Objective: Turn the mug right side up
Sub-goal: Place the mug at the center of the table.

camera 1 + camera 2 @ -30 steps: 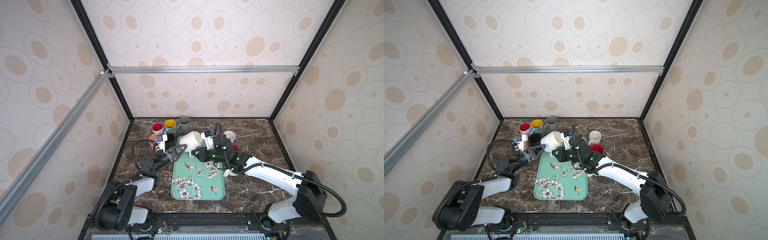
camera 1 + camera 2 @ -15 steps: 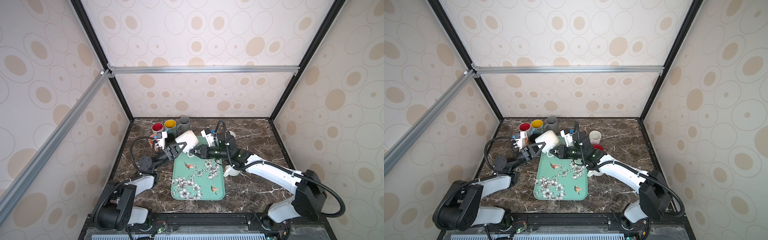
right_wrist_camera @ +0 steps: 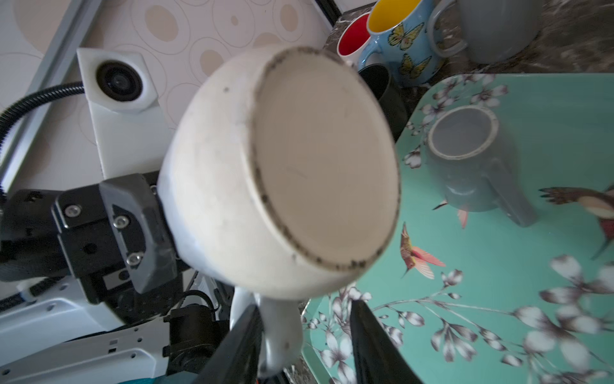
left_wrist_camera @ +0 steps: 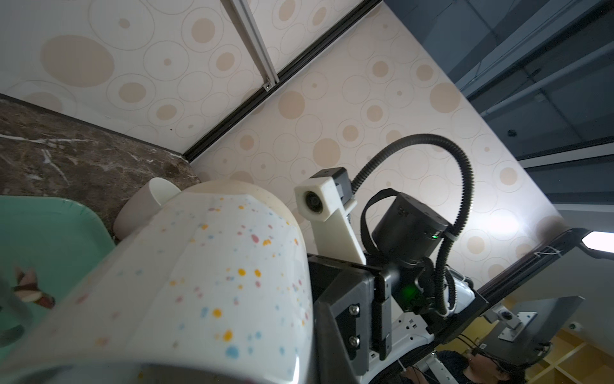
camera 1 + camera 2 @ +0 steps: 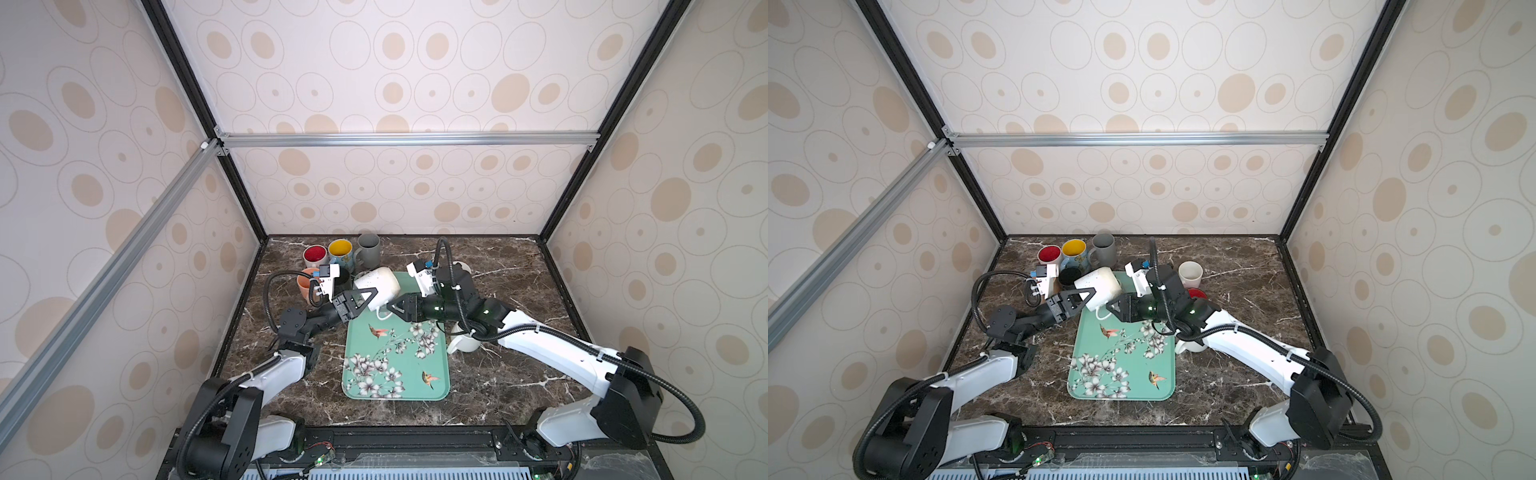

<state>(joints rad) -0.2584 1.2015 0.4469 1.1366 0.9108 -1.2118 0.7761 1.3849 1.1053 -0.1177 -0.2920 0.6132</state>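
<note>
White speckled mug (image 5: 376,286) hung on its side over the far edge of the tray (image 5: 361,349), handle (image 3: 279,329) down, clenched at its mouth end by the left fingers (image 3: 133,226); right fingers (image 3: 372,342) stood released, spread beside the handle

Glossy ceramic mug (image 5: 376,286), polished marble tabletop (image 5: 498,266)

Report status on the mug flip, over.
Left gripper shut on white mug, at rim. Right gripper open, jaws straddling the handle. Mug airborne, on its side, over tray. Black mug close behind.
</note>
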